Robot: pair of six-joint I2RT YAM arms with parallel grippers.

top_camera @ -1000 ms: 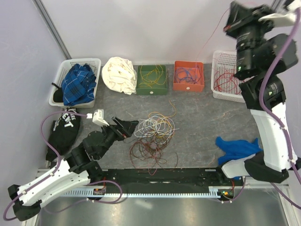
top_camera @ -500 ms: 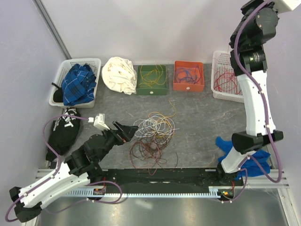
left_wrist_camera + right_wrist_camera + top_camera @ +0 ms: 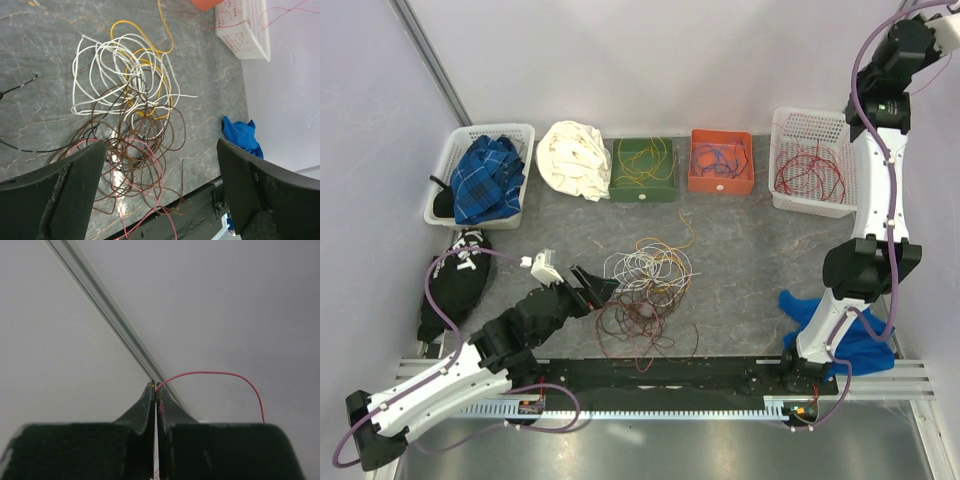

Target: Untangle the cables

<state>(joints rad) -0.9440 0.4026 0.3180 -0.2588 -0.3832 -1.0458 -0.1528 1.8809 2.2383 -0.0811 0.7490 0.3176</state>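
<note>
Cables (image 3: 645, 290) lie knotted in a heap in the middle of the table (image 3: 760, 250), in white, yellow and brown loops. Left gripper (image 3: 594, 290) sits just left of them, jaws spread wide, holding nothing. Right gripper (image 3: 155, 386), high at the far right, pinches a red wire (image 3: 215, 373).

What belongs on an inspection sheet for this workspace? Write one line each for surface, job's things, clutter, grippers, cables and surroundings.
surface: grey marbled table.
job's things: tangle mid-table; sorted wires in green bin, orange bin and right basket.
clutter: blue cloth, white cloth, black bag, plaid cloth in left basket.
grippers: left gripper open beside the tangle; right gripper raised, shut on red wire.
cables: lavender hoses along the arms.
surroundings: plain walls, metal post.
</note>
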